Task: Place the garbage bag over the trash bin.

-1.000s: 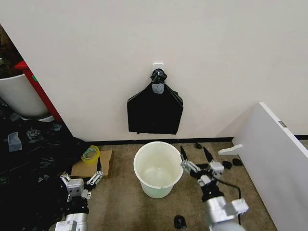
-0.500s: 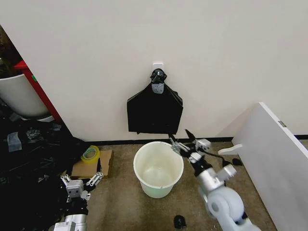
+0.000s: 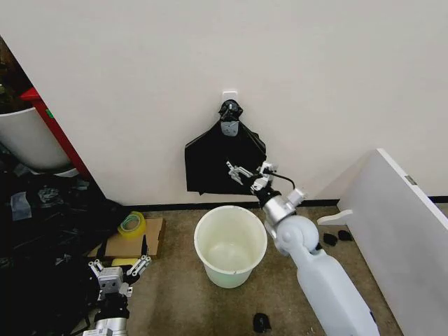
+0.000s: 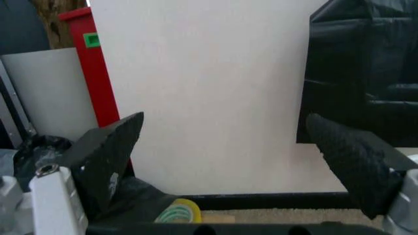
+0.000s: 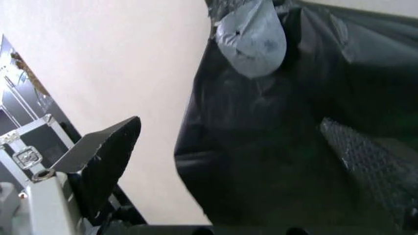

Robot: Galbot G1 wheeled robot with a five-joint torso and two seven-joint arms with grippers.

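The trash bin (image 3: 230, 245), a round cream-white bucket, stands open on the carpet below the wall. A separate garbage bag is out of view. A flat bunch of black bags (image 3: 225, 161) hangs from a wall hook above the bin, its knot wrapped in grey tape (image 5: 251, 39). My right gripper (image 3: 246, 170) is raised in front of this bunch, open, and the black plastic (image 5: 274, 147) lies between its spread fingers (image 5: 104, 156) without being pinched. My left gripper (image 3: 117, 269) waits low at the front left, open and holding nothing.
A tilted white board (image 3: 399, 224) stands at the right. A cardboard piece with a yellow-green tape roll (image 3: 131, 224) lies left of the bin. Heaped black plastic (image 3: 42, 231), a large white tub (image 3: 28, 140) and a red post (image 4: 98, 83) crowd the left. Small black scraps (image 3: 261, 323) dot the carpet.
My right arm rose from beside the bin's right rim up to the hanging bunch of bags. The left gripper sank slightly lower.
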